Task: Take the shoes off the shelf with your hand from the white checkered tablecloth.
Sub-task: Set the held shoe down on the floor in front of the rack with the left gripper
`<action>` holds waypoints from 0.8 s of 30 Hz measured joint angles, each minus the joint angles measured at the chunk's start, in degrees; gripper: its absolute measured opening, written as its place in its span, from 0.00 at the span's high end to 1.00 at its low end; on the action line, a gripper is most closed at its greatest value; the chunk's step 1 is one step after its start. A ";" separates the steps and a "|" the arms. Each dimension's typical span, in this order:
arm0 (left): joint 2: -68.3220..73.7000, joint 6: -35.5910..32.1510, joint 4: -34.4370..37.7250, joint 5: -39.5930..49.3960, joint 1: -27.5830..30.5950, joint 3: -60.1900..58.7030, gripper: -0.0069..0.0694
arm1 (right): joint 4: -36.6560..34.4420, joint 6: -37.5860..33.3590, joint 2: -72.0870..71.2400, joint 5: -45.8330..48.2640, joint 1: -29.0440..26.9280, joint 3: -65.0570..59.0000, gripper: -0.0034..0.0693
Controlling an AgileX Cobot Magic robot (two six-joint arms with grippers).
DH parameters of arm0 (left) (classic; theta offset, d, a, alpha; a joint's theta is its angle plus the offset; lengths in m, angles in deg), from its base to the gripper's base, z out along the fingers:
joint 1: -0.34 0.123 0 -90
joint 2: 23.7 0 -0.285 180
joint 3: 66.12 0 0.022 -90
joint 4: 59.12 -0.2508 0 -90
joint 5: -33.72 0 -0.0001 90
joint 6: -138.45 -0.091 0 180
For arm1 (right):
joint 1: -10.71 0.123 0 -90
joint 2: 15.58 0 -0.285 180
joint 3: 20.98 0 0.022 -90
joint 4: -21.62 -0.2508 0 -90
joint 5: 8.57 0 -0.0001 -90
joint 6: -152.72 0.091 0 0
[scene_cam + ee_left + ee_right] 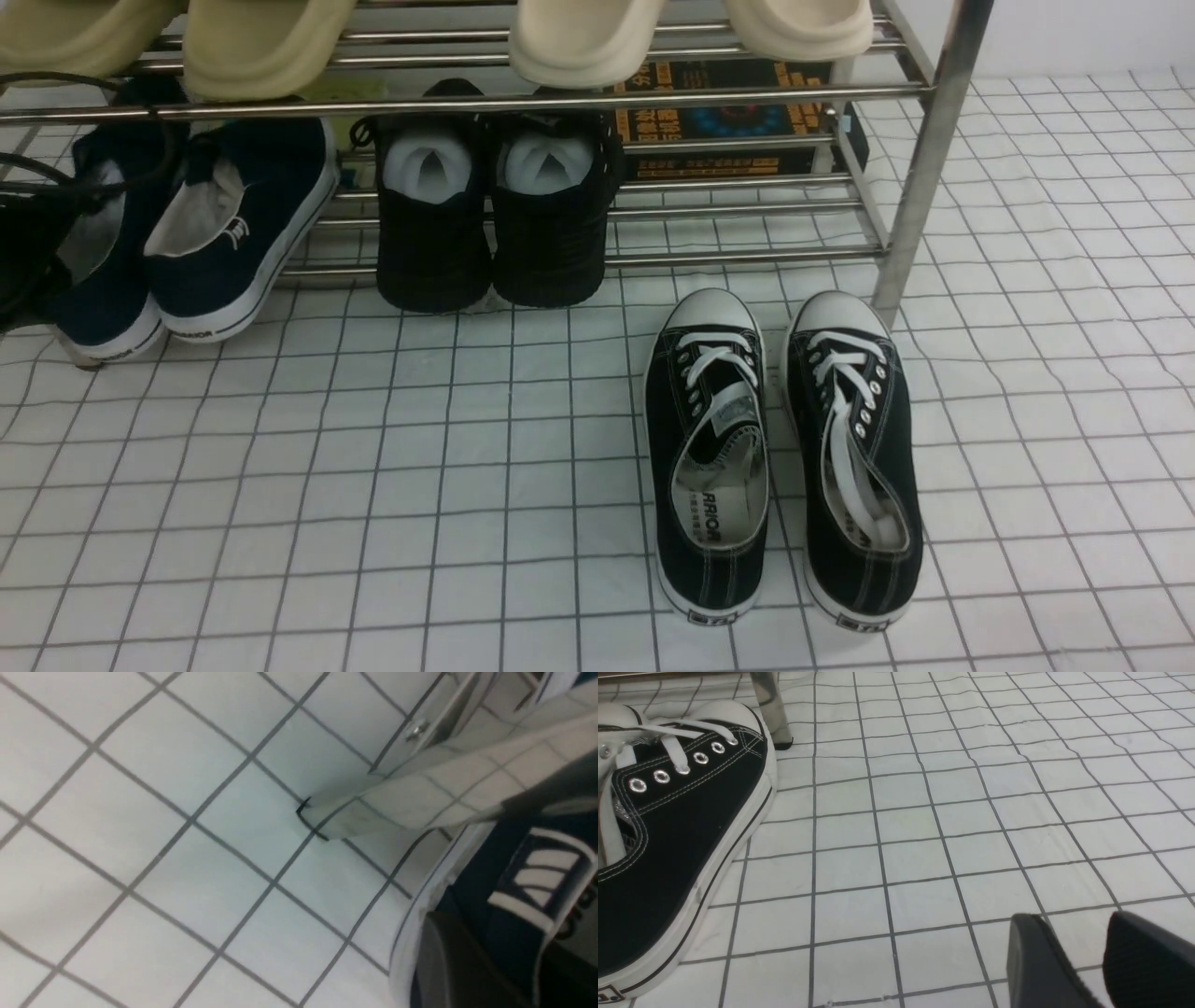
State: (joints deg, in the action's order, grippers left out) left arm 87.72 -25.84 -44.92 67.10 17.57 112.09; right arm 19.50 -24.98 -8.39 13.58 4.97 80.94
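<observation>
Sitting toe-in on shelf (560,101) bottom rungs, heels on white checkered tablecloth (373,467): shoes (271,187) | left tool (26,266) at outer heel, grip can't tell | right tool (1092,961) part-open, empty | risk: shallow heel pinch slips, sole snags rung

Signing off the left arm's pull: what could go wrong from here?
1. The navy shoes sit tight side by side, so dragging one may tip the other.
2. The black cable loops by the shelf tubes and could snag.
3. Left fingers sit close to the shelf leg; a bump might shift the shelf.
</observation>
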 joint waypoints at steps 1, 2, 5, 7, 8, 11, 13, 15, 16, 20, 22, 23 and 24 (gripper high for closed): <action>-0.09 0.00 0.00 0.00 0.00 0.00 0.83 | 0.00 0.00 0.00 0.00 0.00 0.00 0.62; -0.52 0.19 0.00 1.33 0.00 0.00 0.84 | 0.00 0.00 0.00 0.00 0.00 0.00 0.62; -2.87 0.86 -1.29 6.65 -0.12 0.00 0.84 | 0.00 0.00 0.00 0.00 0.00 0.00 0.62; -5.11 2.31 -3.56 9.51 -0.33 -0.19 0.84 | 0.00 0.00 0.00 0.00 0.00 0.00 0.62; -5.99 2.80 -4.67 10.47 -0.35 -0.26 0.84 | 0.00 0.00 0.00 0.00 0.00 0.00 0.62; -11.62 7.25 -13.68 16.66 -0.39 -0.26 0.85 | 0.00 0.00 0.00 0.00 0.00 0.00 0.62; -13.53 9.06 -17.23 19.36 -0.39 -0.26 0.85 | 0.00 0.00 0.00 0.00 0.00 0.00 0.62; -15.70 10.43 -21.01 23.33 -0.39 -0.26 0.85 | 0.00 0.00 0.00 0.00 0.00 0.00 0.62; -16.61 10.69 -22.44 25.87 -0.39 -0.26 0.85 | 0.00 0.00 0.00 0.00 0.00 0.00 0.62; -17.94 11.11 -26.33 35.45 -0.39 -0.53 0.85 | 0.00 0.00 0.00 0.00 0.00 0.00 0.62; -18.48 11.52 -27.52 37.54 -0.39 -1.57 0.85 | 0.00 0.00 0.00 0.00 0.00 0.00 0.62; -18.63 11.86 -27.72 37.78 -0.39 -2.24 0.85 | 0.00 0.00 0.00 0.00 0.00 0.00 0.62; -19.07 12.51 -27.96 37.91 -0.39 -3.15 0.85 | 0.00 0.00 0.00 0.00 0.00 0.00 0.62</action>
State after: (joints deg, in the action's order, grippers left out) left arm 68.66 -13.32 -72.88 105.02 17.18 108.94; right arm 19.50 -24.98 -8.39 13.58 4.97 80.94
